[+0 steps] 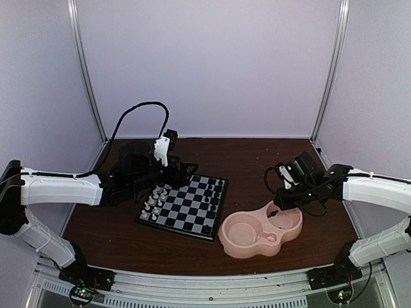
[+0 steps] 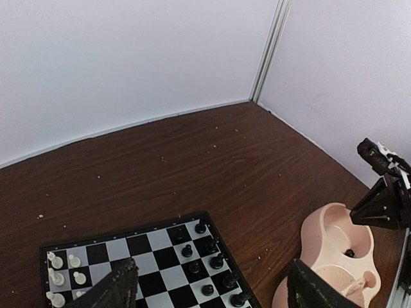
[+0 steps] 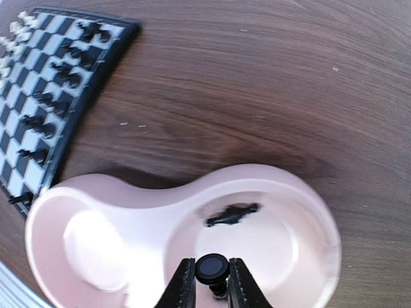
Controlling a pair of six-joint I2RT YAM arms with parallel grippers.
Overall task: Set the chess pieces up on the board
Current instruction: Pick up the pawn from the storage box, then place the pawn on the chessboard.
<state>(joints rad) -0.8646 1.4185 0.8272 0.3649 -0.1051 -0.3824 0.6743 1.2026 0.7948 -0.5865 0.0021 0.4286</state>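
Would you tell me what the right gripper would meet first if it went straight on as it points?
Probably the pink dish, the floor of its bowl beneath the right gripper; the black chess piece it holds would touch first.

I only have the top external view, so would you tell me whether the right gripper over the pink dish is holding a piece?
Observer: Yes; the right gripper is shut on a black piece with a round top.
Operator: Is anything else lying there?
Observer: A second black piece lies on its side in the pink dish, in the bowl below that gripper.
Operator: And the other arm?
Observer: The left gripper is open with nothing between its fingers, over the board.
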